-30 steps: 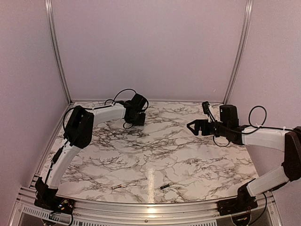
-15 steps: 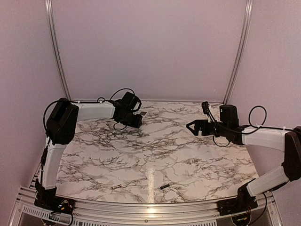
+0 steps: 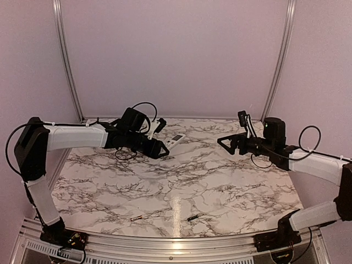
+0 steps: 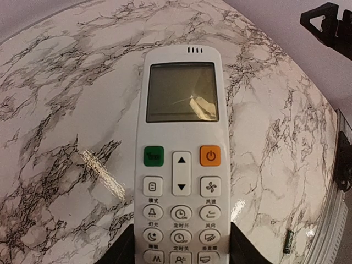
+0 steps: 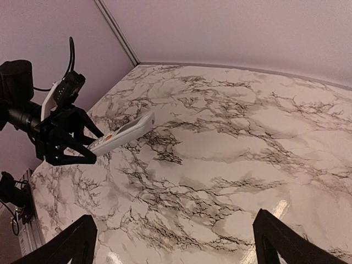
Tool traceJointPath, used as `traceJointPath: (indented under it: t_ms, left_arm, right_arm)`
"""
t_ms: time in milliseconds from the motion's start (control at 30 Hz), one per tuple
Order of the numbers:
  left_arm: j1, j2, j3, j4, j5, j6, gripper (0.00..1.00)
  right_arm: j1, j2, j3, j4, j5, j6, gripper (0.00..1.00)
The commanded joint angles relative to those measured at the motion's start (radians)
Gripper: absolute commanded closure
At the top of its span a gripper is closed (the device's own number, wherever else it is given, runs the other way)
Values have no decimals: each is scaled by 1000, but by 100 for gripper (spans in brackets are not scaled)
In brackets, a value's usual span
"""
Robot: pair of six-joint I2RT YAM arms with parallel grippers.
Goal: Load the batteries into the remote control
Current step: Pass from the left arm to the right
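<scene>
The white remote control (image 3: 175, 141) hangs above the back of the marble table with my left gripper (image 3: 159, 147) shut on its lower end. In the left wrist view its screen and buttons (image 4: 181, 154) face the camera, and the black fingers (image 4: 124, 250) clamp both long edges. The right wrist view shows the remote control (image 5: 124, 132) tilted in the left gripper (image 5: 69, 140). My right gripper (image 3: 228, 142) hovers open and empty at the back right, its own view showing only table between the fingertips (image 5: 82, 236). Two batteries lie near the front edge: a silvery one (image 3: 137, 218) and a dark one (image 3: 192, 218).
The marble table (image 3: 220, 181) is bounded by an aluminium rail (image 3: 165, 239) in front and purple walls behind and at the sides. A small dark cell (image 4: 287, 242) lies near the rail in the left wrist view.
My left arm has lifted the remote control from the back of the table. The right gripper has shifted slightly up and back.
</scene>
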Motion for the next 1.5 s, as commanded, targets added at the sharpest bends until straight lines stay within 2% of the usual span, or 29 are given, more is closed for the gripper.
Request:
traceJointPath:
  t_ms: [0, 133, 333, 567, 800, 1000, 1200, 1400, 1467]
  left_arm:
    - [-68, -139, -122, 108, -53, 82, 67]
    - [-149, -198, -203, 167, -179, 128, 67]
    - [-264, -183, -190, 168, -355, 213, 68]
    - [-328, -159, -170, 203, -409, 248, 69]
    - [-343, -135, -142, 200, -384, 262, 69]
    - [-352, -123, -129, 201, -374, 273, 69]
    - [-371, -101, -118, 198, -391, 293, 69]
    - [-388, -79, -99, 180, -483, 316, 68]
    - [-392, -76, -97, 179, -520, 326, 61]
  right_arm:
    - [12, -10, 3, 66, -91, 120, 4]
    - [53, 45, 26, 80, -124, 255, 8]
    - [135, 122, 49, 110, -152, 375, 10]
    - [152, 150, 21, 172, -184, 437, 17]
    - [169, 184, 17, 228, -216, 474, 27]
    - [183, 211, 13, 273, -230, 505, 45]
    - [196, 243, 13, 320, -239, 539, 56]
    - [196, 276, -2, 371, -261, 594, 86]
    - [196, 281, -1, 376, -263, 606, 98]
